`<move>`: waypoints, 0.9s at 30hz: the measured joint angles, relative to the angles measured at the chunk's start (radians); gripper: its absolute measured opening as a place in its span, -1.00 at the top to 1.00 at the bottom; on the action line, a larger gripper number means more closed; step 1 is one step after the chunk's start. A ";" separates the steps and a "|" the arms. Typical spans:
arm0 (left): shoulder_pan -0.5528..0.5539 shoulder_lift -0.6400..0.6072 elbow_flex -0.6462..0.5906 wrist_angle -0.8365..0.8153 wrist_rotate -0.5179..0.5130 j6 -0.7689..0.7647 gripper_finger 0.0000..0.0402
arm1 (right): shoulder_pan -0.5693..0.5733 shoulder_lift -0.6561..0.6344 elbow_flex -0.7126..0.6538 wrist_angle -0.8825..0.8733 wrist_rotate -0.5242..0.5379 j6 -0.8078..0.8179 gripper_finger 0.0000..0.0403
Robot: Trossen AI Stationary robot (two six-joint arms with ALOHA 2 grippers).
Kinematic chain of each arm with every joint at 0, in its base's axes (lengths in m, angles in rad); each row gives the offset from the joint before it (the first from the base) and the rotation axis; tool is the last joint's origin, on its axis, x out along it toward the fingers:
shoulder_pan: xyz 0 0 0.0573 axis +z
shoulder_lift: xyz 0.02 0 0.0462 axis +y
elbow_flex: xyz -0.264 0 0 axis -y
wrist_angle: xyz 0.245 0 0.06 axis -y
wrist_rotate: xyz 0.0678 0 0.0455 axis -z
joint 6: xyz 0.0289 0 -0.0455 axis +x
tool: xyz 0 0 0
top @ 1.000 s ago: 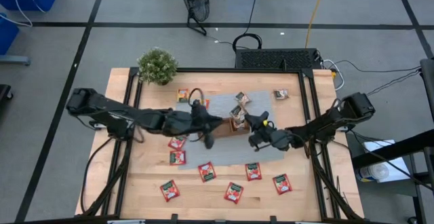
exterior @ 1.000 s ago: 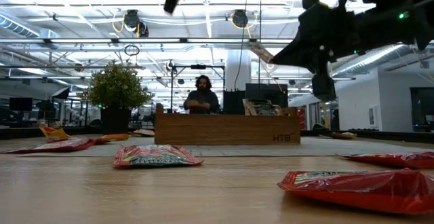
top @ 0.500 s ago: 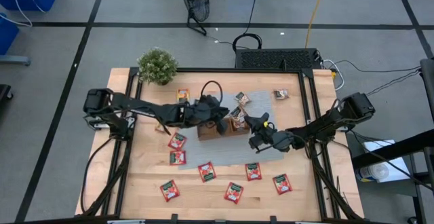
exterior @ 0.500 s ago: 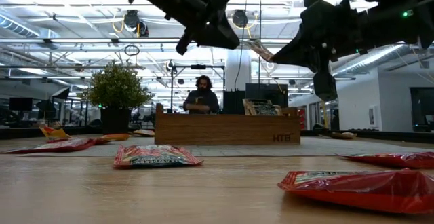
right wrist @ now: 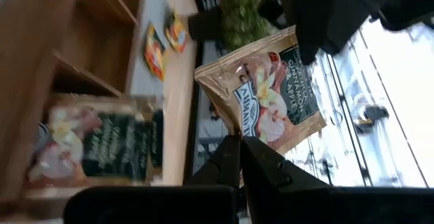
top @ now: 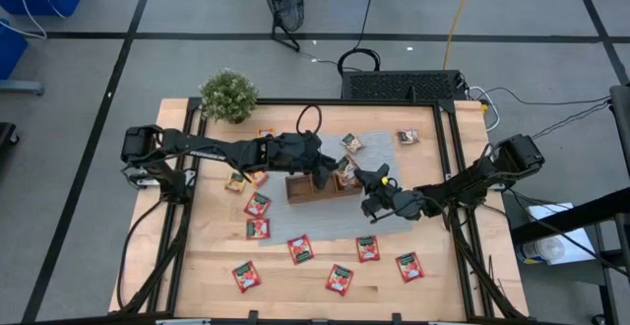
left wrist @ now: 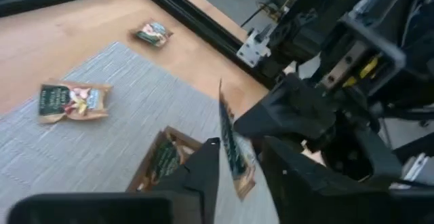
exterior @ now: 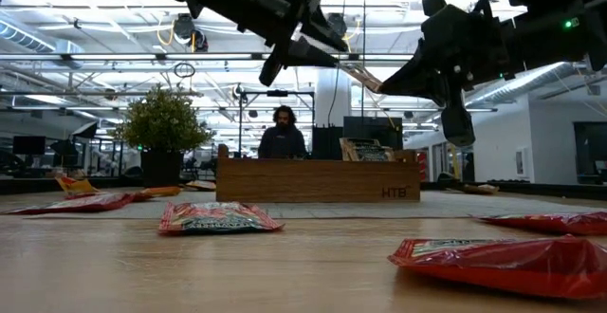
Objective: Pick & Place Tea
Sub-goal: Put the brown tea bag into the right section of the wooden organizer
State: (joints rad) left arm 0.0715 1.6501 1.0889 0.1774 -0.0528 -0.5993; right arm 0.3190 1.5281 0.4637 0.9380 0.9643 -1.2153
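Note:
My right gripper [right wrist: 241, 157] is shut on a grey-brown tea sachet [right wrist: 261, 95] and holds it in the air above the wooden tray [top: 305, 189], over its right end. My left gripper [left wrist: 244, 176] is open. Its two fingers stand on either side of that same sachet [left wrist: 230, 142], which shows edge-on between them. In the low view the left gripper [exterior: 313, 52] points at the sachet [exterior: 364, 73] from the left. More grey-brown sachets [right wrist: 102, 146] stand in the tray's end compartment. Several red sachets [top: 300, 249] lie flat on the near table. My right gripper pinches the grey-brown sachet between its two fingers at one edge [right wrist: 247, 134]. The sachet is lifted clear above the tray and sticks out beyond the fingertips toward the left gripper, tilted.
A grey mat [top: 384, 153] lies under the tray, with one loose grey-brown sachet [top: 408, 137] on it and another on the bare wood to its right. Orange-yellow sachets [top: 236, 180] lie left of the tray. A potted plant [top: 228, 96] stands at the far left corner. A person [exterior: 283, 135] sits behind the table.
My left gripper has swung from the tray's left end toward the table's right, up to the sachet held by the right gripper, and now brackets it. The right arm and its sachet have stayed in place.

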 joint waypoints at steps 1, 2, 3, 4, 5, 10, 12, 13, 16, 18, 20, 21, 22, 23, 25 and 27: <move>0.000 0.000 0.000 0.005 0.000 -0.005 0.33 | 0.000 0.000 0.000 0.003 -0.001 -0.001 1.00; 0.000 0.006 0.000 0.009 -0.002 -0.004 0.27 | 0.000 0.000 0.000 0.010 -0.001 -0.003 1.00; 0.000 0.011 0.001 0.012 -0.004 0.003 0.22 | 0.000 0.000 0.000 0.016 -0.001 -0.002 1.00; 0.000 0.013 0.001 0.007 -0.004 0.012 0.17 | 0.000 0.000 0.000 0.017 -0.001 -0.001 1.00; 0.000 0.015 0.001 0.001 -0.005 0.018 0.13 | 0.000 0.000 0.000 0.019 -0.001 -0.003 1.00; 0.000 0.025 0.001 0.015 -0.008 0.017 0.05 | 0.000 0.000 0.000 0.031 -0.001 -0.015 1.00; 0.000 0.027 0.001 0.009 -0.008 0.017 0.06 | 0.000 0.000 0.000 0.033 -0.001 -0.017 1.00; 0.000 0.026 0.001 0.014 -0.008 0.018 0.07 | 0.000 0.000 0.000 0.034 -0.001 -0.017 1.00; 0.000 0.030 0.002 0.020 -0.002 0.021 0.13 | -0.001 0.000 0.000 0.050 -0.001 -0.020 1.00; 0.000 0.034 0.001 0.021 0.010 0.021 0.18 | -0.001 0.000 0.000 0.070 -0.002 -0.029 1.00; 0.000 0.038 0.001 0.040 0.021 0.021 0.26 | -0.001 0.000 0.000 0.076 -0.015 -0.033 1.00; 0.000 0.043 0.002 0.048 0.027 0.021 0.30 | -0.001 0.000 0.000 0.076 -0.025 -0.032 1.00; 0.000 0.045 0.001 0.041 0.027 0.024 0.35 | -0.001 0.000 0.000 0.077 -0.027 -0.030 1.00; 0.000 0.049 0.001 0.033 0.027 0.031 0.40 | -0.001 0.000 0.000 0.080 -0.027 -0.030 1.00; 0.000 0.050 0.000 0.035 0.026 0.050 0.53 | -0.001 0.000 0.000 0.078 -0.027 -0.027 1.00; 0.000 0.047 0.001 0.042 0.026 0.075 0.69 | -0.001 0.000 0.000 0.074 -0.026 -0.018 1.00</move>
State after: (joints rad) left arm 0.0715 1.6966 1.0895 0.2193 -0.0269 -0.5246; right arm 0.3176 1.5284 0.4637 1.0123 0.9379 -1.2334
